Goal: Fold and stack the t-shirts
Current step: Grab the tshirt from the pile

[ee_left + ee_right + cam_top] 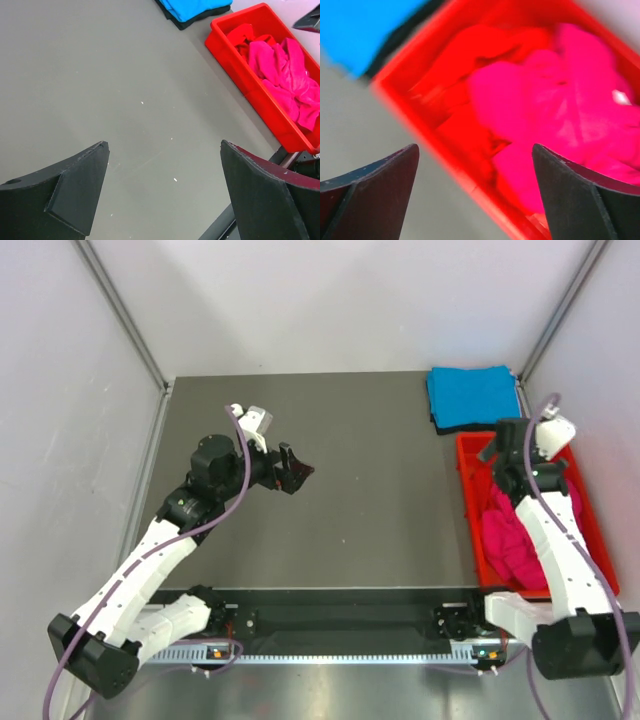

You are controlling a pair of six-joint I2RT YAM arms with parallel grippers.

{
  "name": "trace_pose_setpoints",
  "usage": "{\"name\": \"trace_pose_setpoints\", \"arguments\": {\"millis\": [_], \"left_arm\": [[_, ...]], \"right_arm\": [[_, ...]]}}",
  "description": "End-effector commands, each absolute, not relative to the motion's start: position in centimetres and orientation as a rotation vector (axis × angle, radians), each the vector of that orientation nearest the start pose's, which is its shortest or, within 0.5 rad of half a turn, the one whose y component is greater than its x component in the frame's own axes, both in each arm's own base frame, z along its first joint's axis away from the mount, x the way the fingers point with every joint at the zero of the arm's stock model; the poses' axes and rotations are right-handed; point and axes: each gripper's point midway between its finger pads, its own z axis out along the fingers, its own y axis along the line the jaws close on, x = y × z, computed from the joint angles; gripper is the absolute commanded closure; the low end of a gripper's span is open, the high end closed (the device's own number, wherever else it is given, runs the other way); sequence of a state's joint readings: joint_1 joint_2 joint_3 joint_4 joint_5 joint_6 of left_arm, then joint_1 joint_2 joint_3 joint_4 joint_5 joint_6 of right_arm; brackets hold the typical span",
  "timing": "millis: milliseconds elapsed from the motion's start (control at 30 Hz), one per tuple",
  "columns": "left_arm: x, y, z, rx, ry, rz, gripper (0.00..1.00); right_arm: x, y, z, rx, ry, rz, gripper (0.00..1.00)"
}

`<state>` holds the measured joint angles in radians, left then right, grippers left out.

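Top external camera, working outward from the near edge: my left end effector point(296, 469) hangs over the bare left-centre of the tabletop point(380, 530), well apart from any cloth. On the left wrist camera its jaws stand wide apart with nothing between them and only grey surface below.

Over on the right, the red crate point(468, 502) lies along the tabletop's right edge. Inside it the pink t-shirt point(508, 532) is a crumpled heap filling the near and middle part. The left wrist camera shows me a red t-shirt point(243, 35) bunched up at the crate's far end, touching the pink one.

My right end effector point(503, 447) hovers above that far end of the crate. On the right wrist camera its jaws are spread wide and grip nothing, with pink and red cloth below them, though that picture is blurred.

Farthest off, just beyond the crate at the far right corner, the blue t-shirt point(472, 395) lies folded flat. It rests on a dark layer point(170, 12) whose edge pokes out from under it; I cannot tell what that layer is.
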<state>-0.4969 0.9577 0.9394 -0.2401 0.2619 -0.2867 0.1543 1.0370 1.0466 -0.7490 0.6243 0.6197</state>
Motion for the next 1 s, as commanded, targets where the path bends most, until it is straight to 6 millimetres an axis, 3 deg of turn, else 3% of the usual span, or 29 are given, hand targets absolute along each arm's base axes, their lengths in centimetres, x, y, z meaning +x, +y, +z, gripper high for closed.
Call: {"name": "trace_pose_setpoints", "arguments": {"millis": [0, 100, 300, 467, 567, 600, 633, 700, 733, 800, 833, 867, 900, 933, 967], "left_arm": [[27.1, -20.7, 29.5, 0.381, 1.798, -0.766, 0.03], [26.9, -20.8, 29.3, 0.384, 1.804, -0.777, 0.03], [26.8, -21.0, 29.1, 0.386, 1.813, -0.79, 0.03], [27.0, -21.2, 28.5, 0.383, 1.834, -0.792, 0.03], [27.2, -21.2, 28.3, 0.375, 1.843, -0.786, 0.04], [27.2, -21.1, 28.3, 0.371, 1.845, -0.784, 0.04], [27.3, -21.1, 28.3, 0.369, 1.847, -0.784, 0.04], [27.3, -21.0, 28.2, 0.364, 1.849, -0.778, 0.04], [27.3, -21.0, 28.1, 0.363, 1.849, -0.777, 0.04], [27.2, -21.0, 27.8, 0.372, 1.849, -0.779, 0.06], [27.2, -21.2, 27.7, 0.377, 1.854, -0.785, 0.07], [27.2, -21.1, 27.7, 0.374, 1.855, -0.786, 0.07], [27.2, -21.1, 27.8, 0.372, 1.85, -0.785, 0.06], [27.3, -20.9, 27.8, 0.361, 1.851, -0.772, 0.05], [27.4, -20.7, 27.9, 0.346, 1.849, -0.759, 0.05]], "right_arm": [[26.6, -10.3, 20.2, 1.115, 1.917, -0.456, 0.07], [25.4, -13.1, 16.3, 1.303, 1.946, -0.516, 0.12], [23.2, -17.9, 11.4, 1.568, 1.883, -0.648, 0.15], [23.0, -19.2, 7.7, 1.656, 1.912, -0.693, 0.16], [22.9, -19.3, 6.3, 1.658, 1.94, -0.691, 0.3], [22.7, -19.5, 6.3, 1.654, 1.935, -0.704, 0.51], [22.8, -19.6, 6.6, 1.644, 1.933, -0.71, 0.66], [23.2, -20.1, 8.8, 1.598, 1.903, -0.708, 0.93], [23.7, -20.1, 9.9, 1.57, 1.893, -0.685, 1.0], [25.5, -19.5, 14.2, 1.457, 1.86, -0.569, 1.0], [28.6, -17.2, 20.0, 1.251, 1.815, -0.368, 1.0], [30.1, -16.2, 23.8, 1.122, 1.747, -0.28, 1.0], [32.5, -12.6, 26.5, 0.955, 1.757, -0.072, 1.0], [33.5, -10.4, 28.7, 0.841, 1.738, 0.046, 1.0], [34.6, -8.4, 32.7, 0.727, 1.634, 0.17, 1.0]]}}
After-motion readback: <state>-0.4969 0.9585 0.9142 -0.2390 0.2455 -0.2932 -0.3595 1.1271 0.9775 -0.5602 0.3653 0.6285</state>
